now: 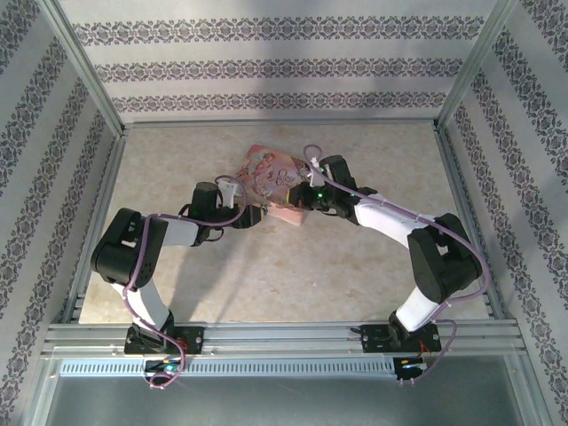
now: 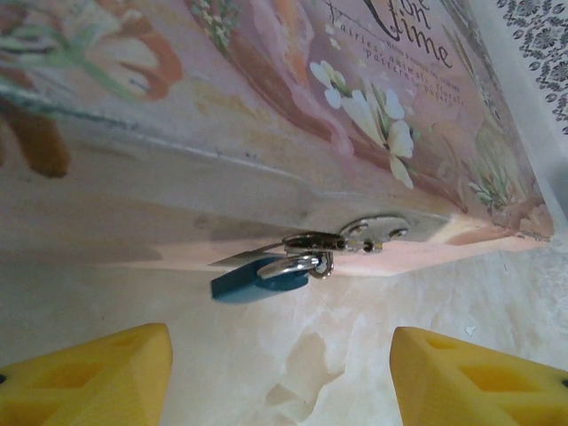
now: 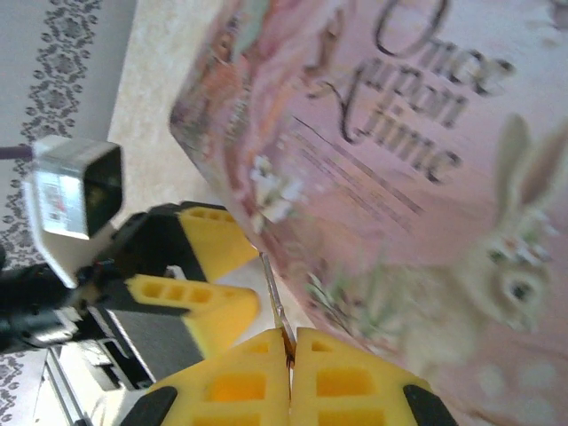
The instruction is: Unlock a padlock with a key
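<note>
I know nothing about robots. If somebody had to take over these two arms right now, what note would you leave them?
Left gripper: open and empty, facing the padlock without touching it.
Right gripper: shut on the key, whose thin blade sticks out beside the pink tin.
Padlock: hangs from the hasp on the tin's side, body above the table.
Done: key is in hand.
Left: steady the padlock, insert the key, turn it.
</note>
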